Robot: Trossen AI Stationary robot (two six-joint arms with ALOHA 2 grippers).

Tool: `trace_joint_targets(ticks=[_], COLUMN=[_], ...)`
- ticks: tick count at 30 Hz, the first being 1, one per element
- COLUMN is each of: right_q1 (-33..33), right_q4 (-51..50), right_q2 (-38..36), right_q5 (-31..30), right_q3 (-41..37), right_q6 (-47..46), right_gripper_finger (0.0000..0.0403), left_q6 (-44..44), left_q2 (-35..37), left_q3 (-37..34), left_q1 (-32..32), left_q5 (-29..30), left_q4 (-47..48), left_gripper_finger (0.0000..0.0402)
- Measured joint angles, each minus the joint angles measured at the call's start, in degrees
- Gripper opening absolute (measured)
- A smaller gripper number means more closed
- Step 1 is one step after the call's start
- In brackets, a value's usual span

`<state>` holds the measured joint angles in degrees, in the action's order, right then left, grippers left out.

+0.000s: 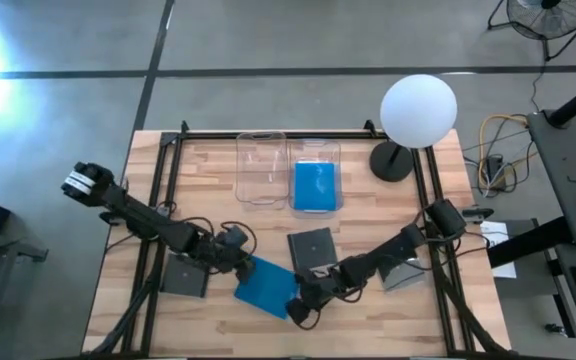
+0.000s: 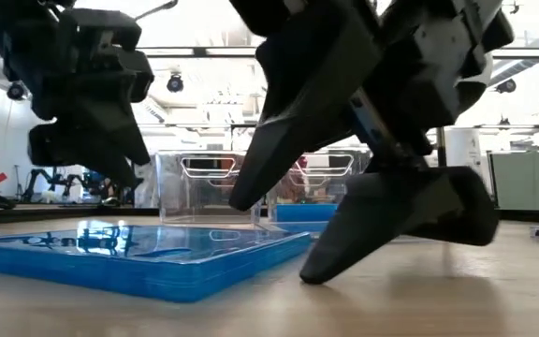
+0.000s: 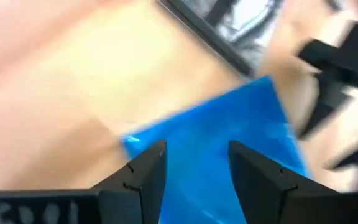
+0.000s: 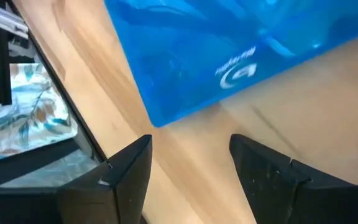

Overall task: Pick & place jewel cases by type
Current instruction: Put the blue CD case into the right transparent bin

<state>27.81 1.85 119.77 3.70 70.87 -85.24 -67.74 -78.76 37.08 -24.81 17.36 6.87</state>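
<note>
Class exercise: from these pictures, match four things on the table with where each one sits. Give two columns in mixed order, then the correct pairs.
Things:
1. blue case on the table
2. blue case in a bin
3. left bin
4. white globe lamp

Places:
A. holds no case
B. far right corner of the table
C. inside the right bin
D. flat on the wood, between the left gripper and right gripper

Pairs: 1-D, 2-C, 3-A, 4-B
</note>
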Motion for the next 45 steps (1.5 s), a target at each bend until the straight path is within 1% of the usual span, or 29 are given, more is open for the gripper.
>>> trace_joint_targets(ticks=[2, 6, 8, 11, 16, 19, 21, 25, 32, 34, 36, 38, 40, 42, 45], right_q1=[0.19, 0.42, 0.38, 0.32, 0.26, 0.09, -0.04, -0.35, -1.09, -1.4, -1.62, -1.81, -1.87, -1.94, -1.55], right_q4=[-0.32, -0.36, 0.25, 0.01, 0.57, 0.33, 0.24, -0.75, -9.24, -11.49, -14.67, -17.42, -17.66, -15.7, -9.85], right_q2=[0.08, 0.24, 0.2, 0.22, 1.95, 4.63, 5.84, 7.12, 6.03, 5.45, 4.85, 4.25, 3.78, 3.44, 3.63], right_q5=[0.31, 2.28, 3.41, 3.45, 2.34, 2.36, 2.32, 2.01, -4.95, -7.19, -8.87, -9.56, -8.68, -6.42, -2.69], right_q3=[0.77, 3.07, 4.24, 5.34, 7.4, 8.8, 9.68, 11.22, 11.72, 11.72, 11.72, 11.67, 11.52, 11.27, 12.25], right_q6=[0.0, 1.51, 1.99, 2.06, 0.47, -1.63, -2.02, -3.35, -7.84, -8.54, -11.14, -13.68, -15.11, -14.29, -13.62], right_gripper_finger=[0.0219, 0.0219, 0.0219, 0.0219, 0.0219, 0.0219, 0.0219, 0.0219, 0.0219, 0.0219, 0.0219, 0.0219, 0.0219, 0.0219, 0.0219], left_q6=[3.52, 9.62, 11.08, 13.93, 15.16, 13.98, 12.92, 11.49, 4.95, 3.16, 1.34, -0.6, -2.66, -3.18, -2.86], left_q2=[-0.09, -2.64, -3.51, -4.23, -6.29, -8.29, -9.22, -8.95, -4.55, -3.58, -2.41, -1.61, -0.48, 0.3, 1.16], left_q3=[-0.02, -0.26, -0.46, -0.3, -0.35, -0.69, -0.67, -0.57, -0.7, -0.74, -0.85, -0.83, -0.83, -0.83, -0.83], left_q1=[1.21, 5.71, 7.73, 10.01, 10.73, 9.31, 8.23, 5.66, -1.69, -3.57, -5.32, -6.55, -7.63, -7.75, -6.46], left_q5=[-0.09, -3.48, -3.49, -4.68, -6.95, -9.25, -9.68, -12.18, -16.02, -17.15, -18.73, -19.9, -18.83, -14.96, -8.44], left_q4=[0.54, -0.46, -0.94, -3.79, -4.99, -4.61, -4.67, -2.12, 7.22, 8.38, 9.62, 9.32, 11.47, 12.7, 15.06], left_gripper_finger=[0.0152, 0.0151, 0.0151, 0.0151, 0.0151, 0.0151, 0.0151, 0.0151, 0.0151, 0.0151, 0.0151, 0.0151, 0.0151, 0.0151, 0.0152])
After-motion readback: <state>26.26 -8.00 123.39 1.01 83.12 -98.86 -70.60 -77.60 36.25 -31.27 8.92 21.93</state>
